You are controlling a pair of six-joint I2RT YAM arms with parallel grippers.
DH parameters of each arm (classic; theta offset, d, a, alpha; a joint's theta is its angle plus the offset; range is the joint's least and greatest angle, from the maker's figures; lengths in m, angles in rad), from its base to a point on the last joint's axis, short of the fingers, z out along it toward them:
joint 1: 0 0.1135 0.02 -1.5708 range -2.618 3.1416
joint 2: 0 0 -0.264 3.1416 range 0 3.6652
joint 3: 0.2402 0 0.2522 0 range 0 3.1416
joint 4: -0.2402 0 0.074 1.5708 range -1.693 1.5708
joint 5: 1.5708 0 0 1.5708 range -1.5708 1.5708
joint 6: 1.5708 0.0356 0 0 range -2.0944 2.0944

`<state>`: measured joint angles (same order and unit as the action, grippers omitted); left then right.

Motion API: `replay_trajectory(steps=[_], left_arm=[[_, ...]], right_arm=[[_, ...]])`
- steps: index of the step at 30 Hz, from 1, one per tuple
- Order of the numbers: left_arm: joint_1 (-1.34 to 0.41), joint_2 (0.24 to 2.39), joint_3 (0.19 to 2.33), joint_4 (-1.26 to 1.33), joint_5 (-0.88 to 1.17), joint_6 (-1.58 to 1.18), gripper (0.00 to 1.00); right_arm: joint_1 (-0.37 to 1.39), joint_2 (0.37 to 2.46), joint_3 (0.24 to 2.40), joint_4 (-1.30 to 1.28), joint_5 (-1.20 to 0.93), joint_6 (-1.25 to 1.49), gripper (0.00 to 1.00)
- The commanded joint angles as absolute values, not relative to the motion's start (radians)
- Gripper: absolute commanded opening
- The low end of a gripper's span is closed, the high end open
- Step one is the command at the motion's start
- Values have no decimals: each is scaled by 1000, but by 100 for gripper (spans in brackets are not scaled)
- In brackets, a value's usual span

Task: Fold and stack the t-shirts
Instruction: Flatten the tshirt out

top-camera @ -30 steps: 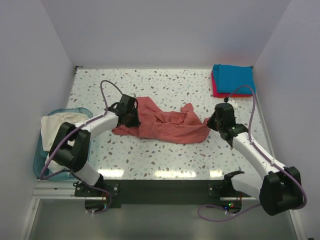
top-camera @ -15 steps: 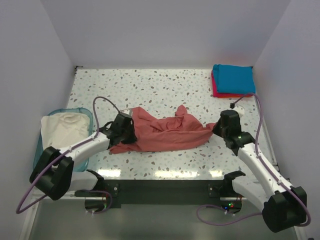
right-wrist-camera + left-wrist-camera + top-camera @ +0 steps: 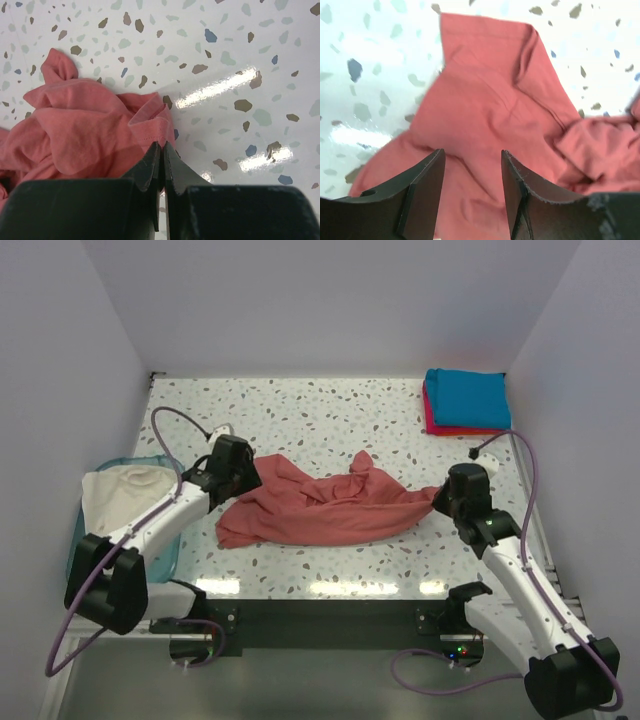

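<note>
The speckled bench [image 3: 330, 405] carries a crumpled brick-red t-shirt [image 3: 320, 510] mid-surface, a teal t-shirt [image 3: 465, 395] folded atop a pinkish-red one [image 3: 455, 430] far right, and, seemingly at its left edge, a light-blue bin [image 3: 168, 545].

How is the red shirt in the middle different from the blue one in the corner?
The brick-red shirt is crumpled and spread out; the teal-blue shirt is folded neatly. The brick-red shirt lies on the table; the teal-blue shirt sits on a pinkish-red shirt. The right gripper pinches the brick-red shirt; no gripper touches the teal-blue shirt. Both are plain cloth.
</note>
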<state>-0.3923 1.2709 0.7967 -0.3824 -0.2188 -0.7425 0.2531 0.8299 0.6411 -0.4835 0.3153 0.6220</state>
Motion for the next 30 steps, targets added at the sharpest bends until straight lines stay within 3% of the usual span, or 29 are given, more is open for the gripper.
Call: replay_trajectory(steps=[1,18,21,24,30], left_arm=[[-368,1360,865,-426,-284,-759,54],[-368,1518,884,-400,-238,-853,49],[-365,1557,907,-384,-224,-848,35],[-348,1557,959,-397,-219,-841,3],[-287,1506,1195,-482,-267,-779,0]], right_arm=[[247,816,680,-486,313,604,0],[247,894,657,-414,261,603,0],[247,919,669,-399,258,603,0],[249,940,699,-391,247,603,0],[245,1018,872,-373,256,603,0]])
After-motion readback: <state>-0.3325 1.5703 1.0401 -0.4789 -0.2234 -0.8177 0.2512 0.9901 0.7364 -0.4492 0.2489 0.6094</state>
